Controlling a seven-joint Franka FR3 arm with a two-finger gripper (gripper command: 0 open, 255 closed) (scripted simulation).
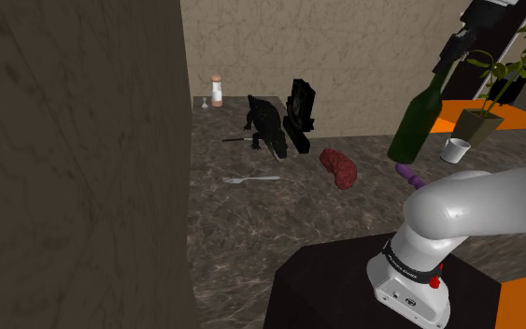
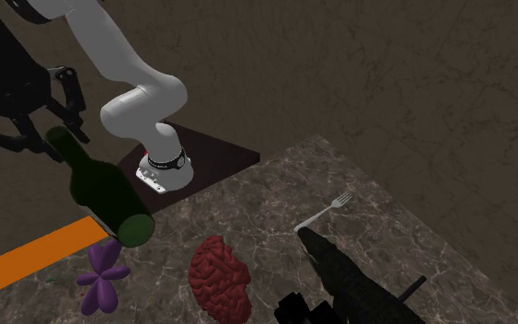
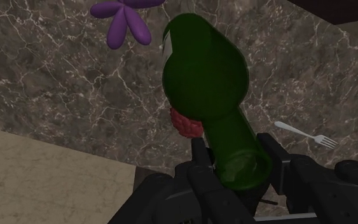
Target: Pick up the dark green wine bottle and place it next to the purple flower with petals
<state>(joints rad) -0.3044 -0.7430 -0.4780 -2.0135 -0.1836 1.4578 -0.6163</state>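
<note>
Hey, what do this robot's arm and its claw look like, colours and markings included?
The arm has smooth, rounded, pale grey-white links. Its round base carries a dark band and a small red mark. The claw is all black and blocky, with two fingers.

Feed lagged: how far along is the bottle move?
Done: pickup; the hand clasps the dark green bottle by its neck, tilted in the air. In hand: the bottle hangs near the purple flower. Left: setting it down beside the flower.
</note>
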